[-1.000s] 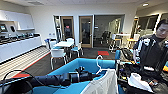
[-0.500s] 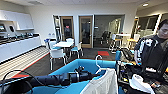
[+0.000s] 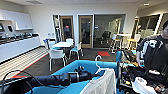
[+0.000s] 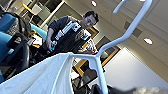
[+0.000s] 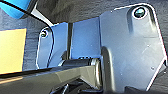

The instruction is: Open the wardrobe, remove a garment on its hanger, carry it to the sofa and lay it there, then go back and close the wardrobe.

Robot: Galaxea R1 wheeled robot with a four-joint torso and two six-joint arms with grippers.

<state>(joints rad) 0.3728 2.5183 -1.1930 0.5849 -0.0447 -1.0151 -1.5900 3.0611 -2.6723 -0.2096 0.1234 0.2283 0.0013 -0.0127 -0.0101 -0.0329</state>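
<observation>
My left arm reaches in from the lower left of the head view, and the left gripper (image 3: pixel 93 74) is shut on the thin white hanger (image 3: pixel 98 65), whose hook stands up above it. The white garment (image 3: pixel 100 85) hangs from the hanger, just over the bright blue sofa (image 3: pixel 75 65) that spreads below and ahead of the arm. In the left wrist view the hanger (image 4: pixel 125 33) rises toward the ceiling, with the garment (image 4: pixel 42 75) draped from its shoulder. The wardrobe is out of view.
A person (image 3: pixel 155 53) wearing a control rig stands close at the right. Beyond the sofa are a white table (image 3: pixel 63 44) and white chairs (image 3: pixel 57 55) with light-blue seats. A kitchen counter (image 3: pixel 17 46) runs along the left wall, and doors (image 3: pixel 85 31) are at the back.
The whole head picture has shifted slightly, so the camera has moved. The hanger and shirt stay in my left gripper over the sofa.
</observation>
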